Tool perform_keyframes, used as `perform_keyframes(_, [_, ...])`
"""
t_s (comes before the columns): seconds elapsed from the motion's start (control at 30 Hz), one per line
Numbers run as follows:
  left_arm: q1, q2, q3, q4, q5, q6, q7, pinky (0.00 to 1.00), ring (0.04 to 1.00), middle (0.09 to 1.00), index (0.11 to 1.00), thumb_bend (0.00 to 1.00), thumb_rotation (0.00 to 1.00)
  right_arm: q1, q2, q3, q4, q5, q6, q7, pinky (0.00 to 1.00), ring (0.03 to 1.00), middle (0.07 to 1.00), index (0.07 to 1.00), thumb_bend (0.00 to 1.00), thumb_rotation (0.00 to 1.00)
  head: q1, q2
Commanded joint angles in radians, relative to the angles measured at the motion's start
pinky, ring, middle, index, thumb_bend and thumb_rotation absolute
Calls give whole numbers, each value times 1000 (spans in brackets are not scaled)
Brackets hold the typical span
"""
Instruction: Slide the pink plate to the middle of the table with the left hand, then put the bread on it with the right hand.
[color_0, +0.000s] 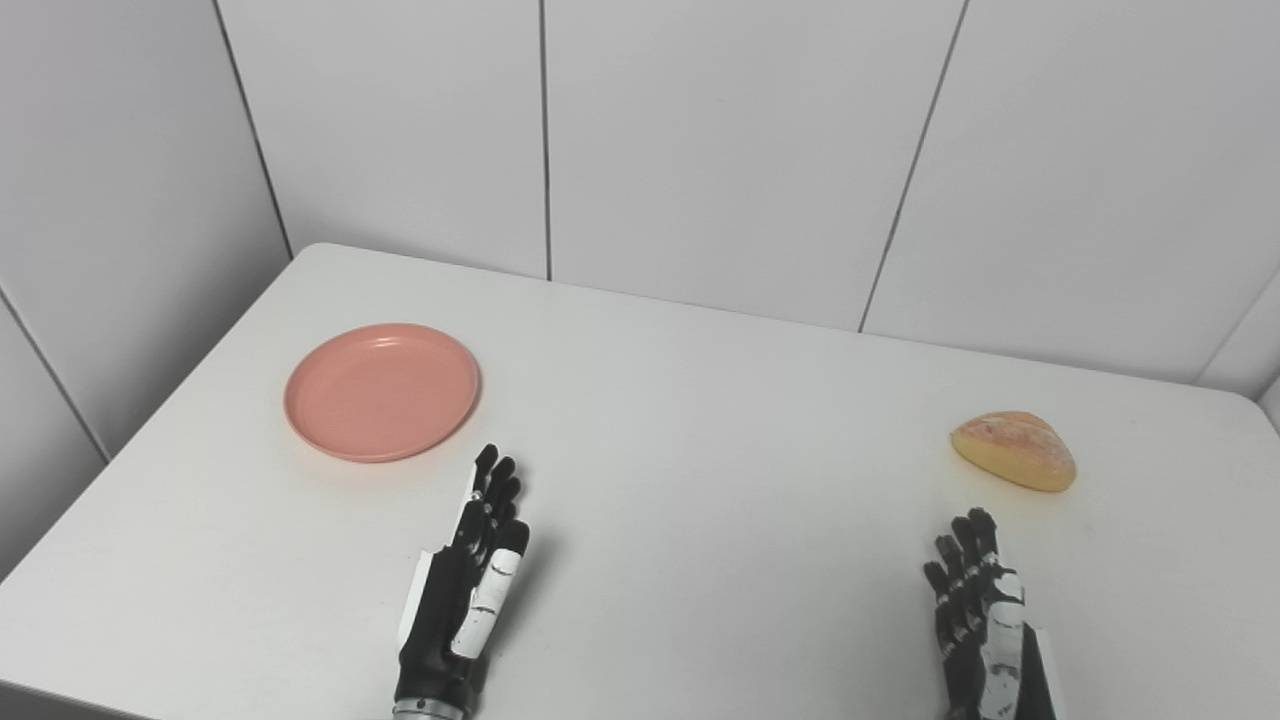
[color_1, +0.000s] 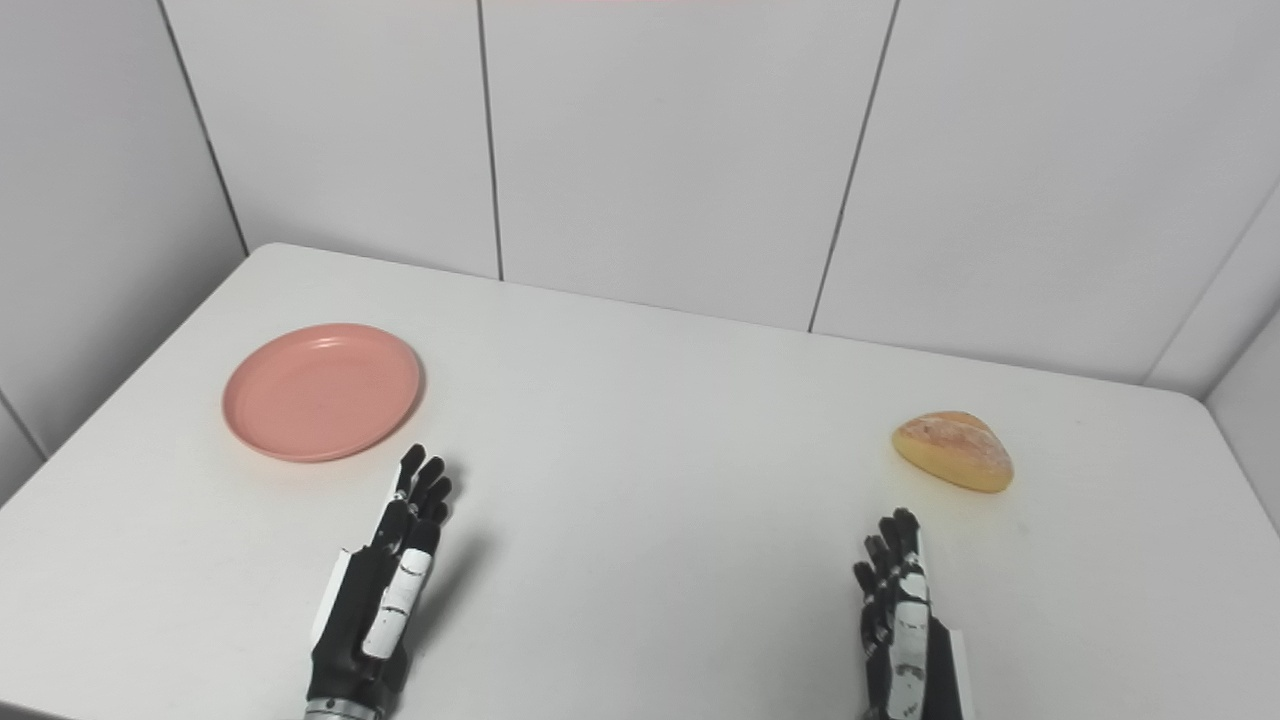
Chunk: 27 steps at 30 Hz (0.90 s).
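A round pink plate (color_0: 382, 391) lies empty on the left part of the white table (color_0: 700, 480). A golden bread roll (color_0: 1014, 450) sits far to the right. My left hand (color_0: 468, 580) stands edge-on near the front of the table, fingers stretched out and holding nothing, its fingertips a short way below and right of the plate without touching it. Close to the bottom edge, my right hand (color_0: 980, 610) is likewise open and empty, its fingertips a little short of the bread.
Grey panelled walls (color_0: 700, 150) close in the table at the back and on the left. The table's front left edge runs diagonally at the lower left, and its rounded right corner lies just beyond the bread.
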Motion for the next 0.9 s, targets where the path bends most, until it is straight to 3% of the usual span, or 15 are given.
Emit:
perform_keyframes(0.0, [-21,-56,-32,77,11,1,4,1000,986,994,1000,677,807,-17,-51,-37,78,5,-42,19,1000,1000,1000,1000,781,1000,19,-11])
perform_keyframes(0.23, [-32,-68,-48,114,37,-29,28,1000,981,987,1000,677,796,-27,-65,-47,110,26,-55,32,1000,1000,1000,1000,766,1000,65,-36])
perform_keyframes(0.57, [-50,-71,-56,166,51,-74,44,1000,983,984,1000,653,812,-43,-73,-51,163,33,-87,45,1000,1000,1000,1000,775,1000,76,-88])
perform_keyframes(0.87, [-45,-57,-59,161,40,-83,31,1000,978,972,1000,663,797,-36,-64,-46,152,18,-89,37,1000,1000,1000,1000,784,1000,56,-69])
